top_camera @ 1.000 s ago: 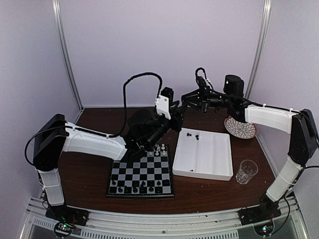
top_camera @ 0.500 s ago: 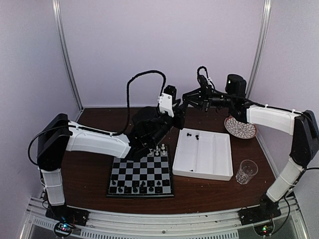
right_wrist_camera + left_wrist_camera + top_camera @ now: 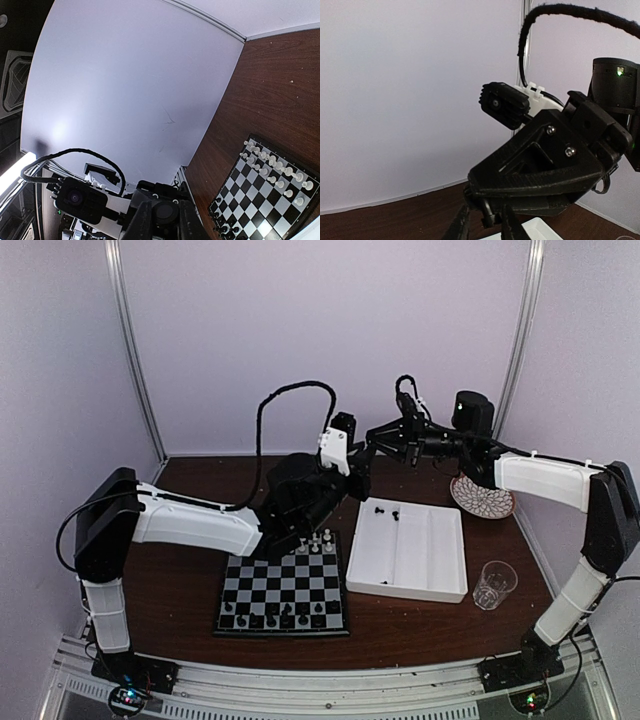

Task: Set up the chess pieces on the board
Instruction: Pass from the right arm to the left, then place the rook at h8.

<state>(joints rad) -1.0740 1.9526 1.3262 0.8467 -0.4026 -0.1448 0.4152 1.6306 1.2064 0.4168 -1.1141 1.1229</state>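
Observation:
The board (image 3: 285, 585) lies front centre, also in the right wrist view (image 3: 265, 185), with white chess pieces (image 3: 320, 539) on its far rows and black ones (image 3: 280, 616) along the near row. Above the table behind the tray, both grippers meet tip to tip. My right gripper (image 3: 374, 444) (image 3: 165, 222) is shut on a small black chess piece (image 3: 165, 213) (image 3: 488, 217). My left gripper (image 3: 358, 462) (image 3: 485, 227) straddles that same piece, with a gap showing between each of its fingers (image 3: 459, 227) and the piece.
A white divided tray (image 3: 405, 590) right of the board holds three black pieces (image 3: 386, 512); its corner (image 3: 540, 227) shows below the left gripper. A drinking glass (image 3: 494, 583) stands front right, and a patterned plate (image 3: 482, 496) sits back right under the right arm.
The left arm has barely moved, its gripper still at the right gripper's tip. Its jaws have narrowed. The right arm has barely moved.

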